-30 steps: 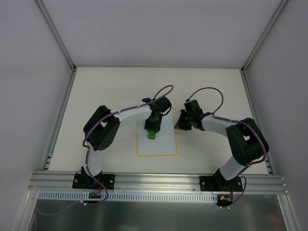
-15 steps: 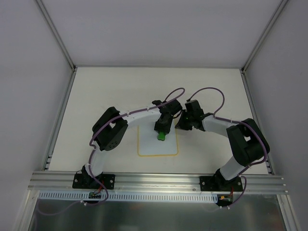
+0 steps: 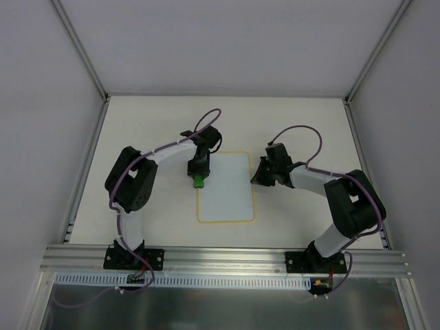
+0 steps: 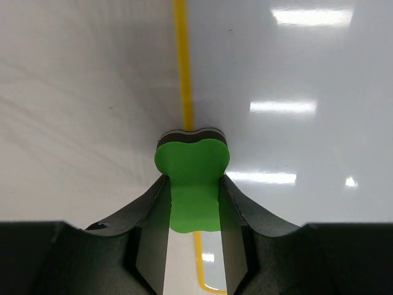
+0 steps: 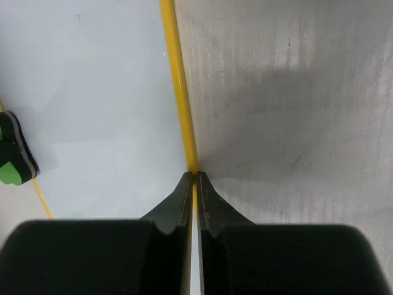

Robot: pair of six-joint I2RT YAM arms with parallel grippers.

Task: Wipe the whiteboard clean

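Two black-and-white arms reach over a pale matte table [image 3: 151,124] toward a small flat rectangular whiteboard [image 3: 227,196] with a thin yellow rim [image 5: 180,92] and rounded corners. The whiteboard lies flat near the middle of the table, between the two grippers. Its long axis runs from 12 to 6 o'clock in the overhead view, and its short ends face the far wall and the arm bases.

The left gripper [image 3: 198,177] stands at the board's 9 o'clock edge, toward the far corner. Its fingers [image 4: 147,215] are clamped narrowly on the waist of a green peanut-shaped eraser [image 4: 191,178] with a dark lower layer. The eraser sits right on the yellow rim, half over the glossy white surface and half over the table.

The right gripper [image 3: 256,177] is at the 3 o'clock edge. Its fingers [image 5: 178,209] are drawn together with barely a slit between them, and their tips rest at the rim.
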